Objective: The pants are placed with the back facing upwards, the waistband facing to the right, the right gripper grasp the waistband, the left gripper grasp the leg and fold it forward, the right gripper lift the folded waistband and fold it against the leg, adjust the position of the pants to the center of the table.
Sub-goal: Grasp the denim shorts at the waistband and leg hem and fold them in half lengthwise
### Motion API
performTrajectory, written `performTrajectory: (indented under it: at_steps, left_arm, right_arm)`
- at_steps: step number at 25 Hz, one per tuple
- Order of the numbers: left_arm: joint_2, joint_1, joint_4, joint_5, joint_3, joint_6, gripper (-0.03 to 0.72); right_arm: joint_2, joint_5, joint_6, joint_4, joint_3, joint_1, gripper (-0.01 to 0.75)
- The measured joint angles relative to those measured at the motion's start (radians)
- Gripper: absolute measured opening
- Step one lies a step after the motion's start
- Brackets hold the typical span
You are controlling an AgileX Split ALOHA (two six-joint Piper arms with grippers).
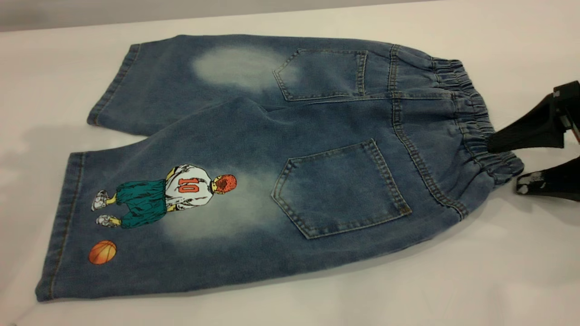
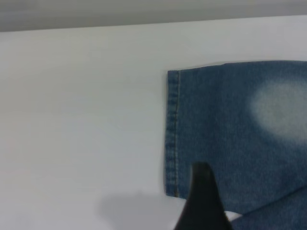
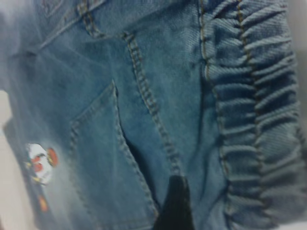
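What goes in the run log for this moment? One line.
shorts: flat, back up | waistband: right gripper open around it | left gripper: over plain leg hem | fold: not begun

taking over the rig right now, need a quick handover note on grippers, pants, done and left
Right gripper: jaws open astride the waistband, one above it, one beside it on the table; not closed.
Left gripper: over the plain leg's hem; jaws' state unclear.
Pants: flat, back up, waistband right, printed leg nearest the camera.
Done: layout.
Left: both grasps, both folds, centring.

The pants [image 1: 290, 167] lie flat on the table [image 1: 498, 280], waistband [image 1: 471, 117] rightward.
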Motion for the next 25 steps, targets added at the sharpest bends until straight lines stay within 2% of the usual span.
performTrajectory:
  at_steps: [11,20,22,25]
  left_arm:
    - [0.000,0.000,-0.004,0.000,0.000,0.000,0.468]
    - [0.000,0.000,-0.007,0.000,0.000,-0.002,0.468]
    - [0.000,0.000,-0.007,0.000,0.000,-0.002,0.468]
    - [0.000,0.000,-0.008,0.000,0.000,-0.002,0.468]
  right_arm:
    - [0.074,0.092,-0.001,0.048,0.000,0.002,0.567]
    - [0.075,0.094,-0.001,0.044,0.000,0.002,0.561]
    - [0.075,0.091,-0.001,0.044,0.000,0.002,0.533]
    - [0.075,0.085,-0.001,0.044,0.000,0.002,0.445]
